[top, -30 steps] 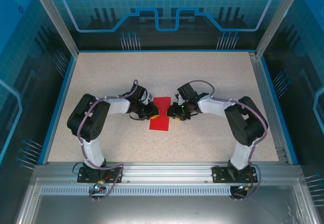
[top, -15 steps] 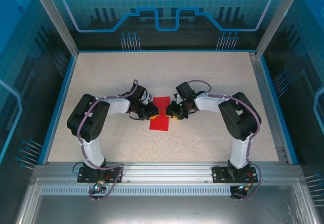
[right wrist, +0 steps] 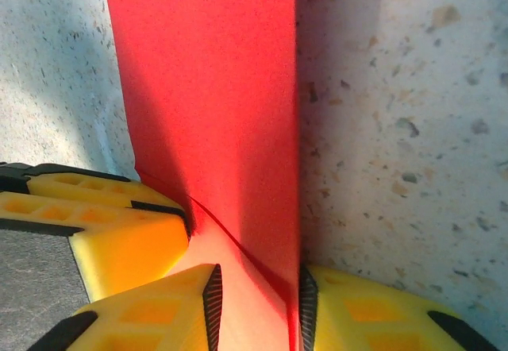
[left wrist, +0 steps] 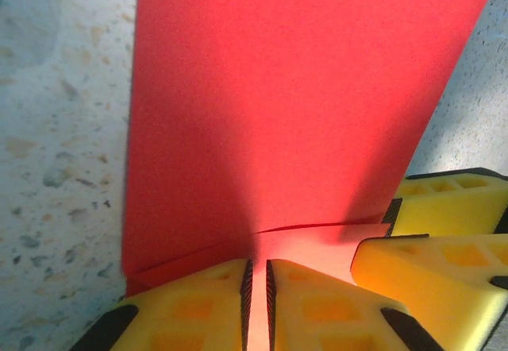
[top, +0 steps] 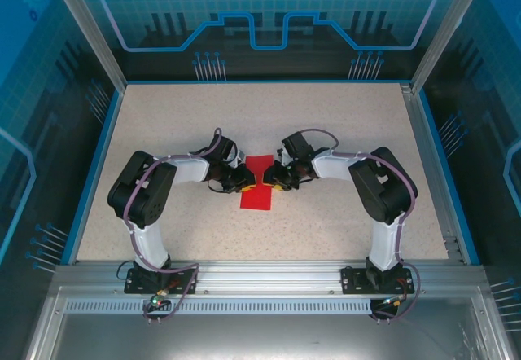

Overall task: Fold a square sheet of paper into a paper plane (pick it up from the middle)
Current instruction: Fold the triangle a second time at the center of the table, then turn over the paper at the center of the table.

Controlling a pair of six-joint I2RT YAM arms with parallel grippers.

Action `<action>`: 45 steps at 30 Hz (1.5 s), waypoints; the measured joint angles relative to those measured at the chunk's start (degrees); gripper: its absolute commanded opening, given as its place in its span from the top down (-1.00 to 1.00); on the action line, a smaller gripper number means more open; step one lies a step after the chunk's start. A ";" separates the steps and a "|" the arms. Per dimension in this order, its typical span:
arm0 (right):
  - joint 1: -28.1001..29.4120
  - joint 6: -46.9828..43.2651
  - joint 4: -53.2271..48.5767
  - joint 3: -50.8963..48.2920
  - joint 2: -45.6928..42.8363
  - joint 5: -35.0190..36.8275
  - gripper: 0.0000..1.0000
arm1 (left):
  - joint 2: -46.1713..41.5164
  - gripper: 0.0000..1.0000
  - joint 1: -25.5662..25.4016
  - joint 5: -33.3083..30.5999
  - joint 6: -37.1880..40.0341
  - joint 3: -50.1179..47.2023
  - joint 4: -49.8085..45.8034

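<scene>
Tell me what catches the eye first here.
A bright red paper lies in the middle of the speckled table, the one vivid thing there. Both arms meet at it: the left gripper sits over one edge, and the right gripper straddles the opposite edge.

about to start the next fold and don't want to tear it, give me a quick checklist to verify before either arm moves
1. Left gripper holding the red sheet: not ok, jaws slightly apart over the paper.
2. Right gripper clamped: not ok, jaws stand apart with paper between them.
3. Grippers clear of each other: cannot tell, they are very close at the sheet's middle.
4. Sheet free of tears: ok in what shows.
5. Sheet well inside the table: ok, near its centre.
</scene>
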 measured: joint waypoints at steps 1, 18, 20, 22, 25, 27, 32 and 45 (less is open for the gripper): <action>0.00 0.02 0.31 -0.17 0.00 -0.04 0.32 | 0.00 0.68 0.00 -0.02 0.00 0.02 0.00; -0.35 -0.02 10.08 -4.85 -0.35 -4.63 0.49 | -2.05 0.53 0.00 -0.24 -0.52 0.02 0.04; -0.31 0.00 10.54 -4.87 -0.35 -5.16 0.53 | -3.06 0.52 0.00 -0.50 -0.96 0.02 0.02; -0.31 0.02 10.97 -4.87 -0.35 -5.38 0.60 | -4.66 0.49 0.11 -1.31 -1.60 0.00 0.00; -0.31 -0.11 11.10 -4.87 -0.37 -5.46 0.73 | -8.26 0.45 0.48 -3.72 -2.08 -0.79 0.07; -0.31 -0.66 10.40 -4.87 -0.72 -5.33 0.81 | -12.33 0.44 1.05 -5.90 -2.75 -2.49 -0.02; -0.31 -3.69 4.09 -4.52 -5.70 -3.23 0.89 | -22.91 0.33 2.64 -12.55 -3.26 -5.51 -2.49; 5.60 -13.11 -48.48 23.47 -18.88 42.45 0.82 | -39.78 0.05 6.64 -27.30 -3.19 -11.23 -8.28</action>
